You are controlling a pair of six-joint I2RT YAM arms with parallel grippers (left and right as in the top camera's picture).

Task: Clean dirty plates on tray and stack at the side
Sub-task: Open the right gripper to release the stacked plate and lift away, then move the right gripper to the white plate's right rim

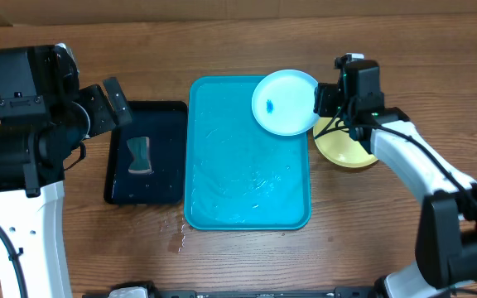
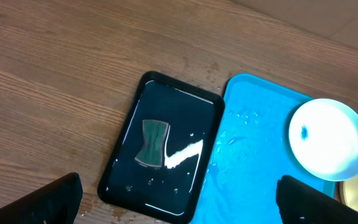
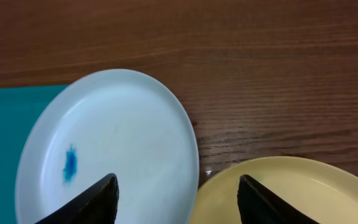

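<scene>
**One smudged plate left at the tray's corner, right gripper poised over its edge**

We find the light blue plate (image 1: 284,101) at the far right corner of the turquoise tray (image 1: 222,174), overhanging the rim toward the table (image 1: 247,41); we judge it sits there because that corner lies closest to the stacking spot. A blue smudge (image 1: 269,106) marks its pale centre, so we take it as not yet clean.

The right gripper (image 3: 176,186) hangs over the plate's right edge; its fingers (image 3: 95,202) stand apart, one above the blue plate, the other above the yellow plate (image 1: 348,149); the blue rim runs between them. Nothing is clamped, and we cannot tell whether either finger touches a plate. That straddle suits a hold on the rim or a nudge sideways; which is meant, we cannot say.

The yellow plate lies on the table just beside the tray, partly under the right arm; its place at the side reads as the start of the stack. Whether a second plate lies beneath it we cannot tell.

The left gripper (image 2: 179,180) hovers high on the left, fingers spread wide and empty. Below it, the black tray (image 1: 168,124) holds a dark sponge (image 1: 141,155) in shallow water, near that arm for wiping. The smudge and the final stacking remain.
</scene>
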